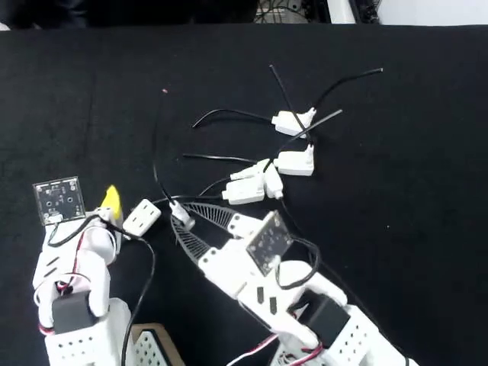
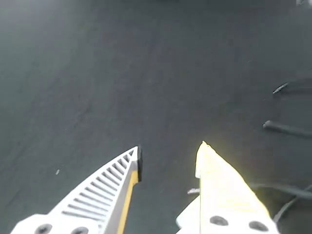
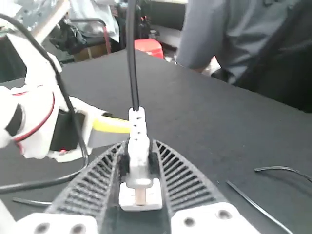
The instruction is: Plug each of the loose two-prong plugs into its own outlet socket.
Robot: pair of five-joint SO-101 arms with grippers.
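My right gripper (image 1: pixel 181 218) is shut on a white two-prong plug (image 1: pixel 182 215) left of the table's middle; its black cord runs off toward the back. In the right wrist view the plug (image 3: pixel 138 161) sits upright between the ribbed fingers (image 3: pixel 178 170), prongs toward the camera. A white outlet socket (image 1: pixel 142 217) lies just left of it, beside my left gripper (image 1: pixel 111 203) with its yellow finger. In the left wrist view the left gripper (image 2: pixel 169 153) stands open over bare black cloth. More white plugs and sockets (image 1: pixel 252 185) (image 1: pixel 294 162) (image 1: pixel 293 120) lie farther back, to the right.
Black cords (image 1: pixel 229 114) trail from the back cluster over the black table (image 1: pixel 396 229). A small square board (image 1: pixel 59 198) sits on the left arm. A cardboard piece (image 1: pixel 152 343) lies at the front edge. A seated person (image 3: pixel 243 44) is beyond the table's far side.
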